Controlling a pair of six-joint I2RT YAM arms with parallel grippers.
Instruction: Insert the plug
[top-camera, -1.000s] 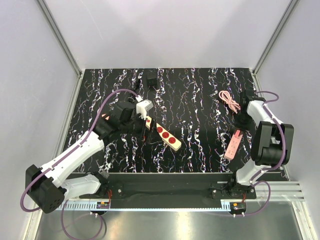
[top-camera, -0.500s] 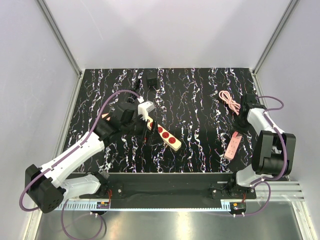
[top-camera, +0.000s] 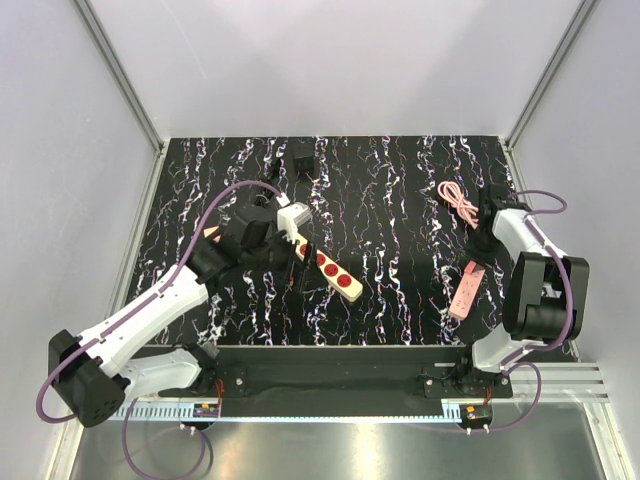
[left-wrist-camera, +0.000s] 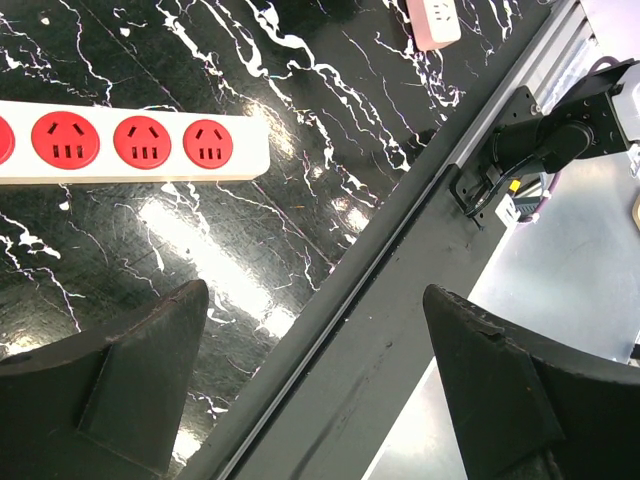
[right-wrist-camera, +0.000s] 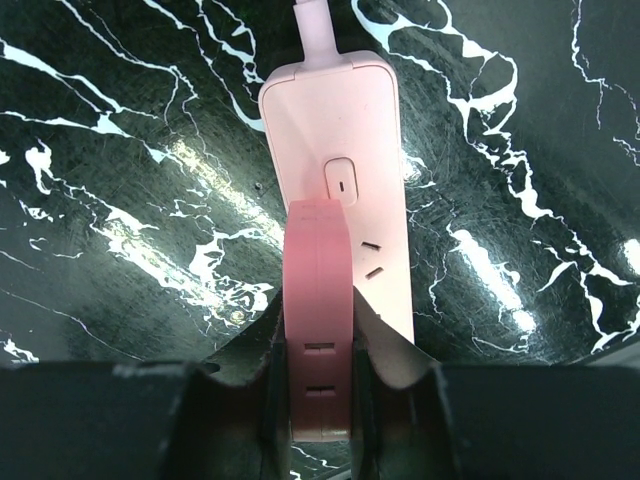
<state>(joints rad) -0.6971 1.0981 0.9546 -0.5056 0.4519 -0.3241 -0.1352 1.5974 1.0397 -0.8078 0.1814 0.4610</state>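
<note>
The black plug (top-camera: 303, 155) lies at the back of the table with its thin cord, far from both grippers. The cream power strip (top-camera: 327, 266) with red round sockets lies mid-table; it also shows in the left wrist view (left-wrist-camera: 130, 143). My left gripper (top-camera: 298, 266) hovers over the strip's left end, open and empty (left-wrist-camera: 315, 385). My right gripper (top-camera: 480, 243) is shut on a pink plug (right-wrist-camera: 318, 330), held on edge just above a pink power strip (right-wrist-camera: 345, 140), which lies at the right (top-camera: 466, 287).
A coiled pink cable (top-camera: 457, 201) lies behind the right gripper. A black rail (top-camera: 330, 368) runs along the table's near edge; it also shows in the left wrist view (left-wrist-camera: 400, 290). White walls enclose the table on three sides.
My right wrist has shifted slightly toward the back with the pink plug still gripped. My left gripper has stayed nearly still over the cream strip.
</note>
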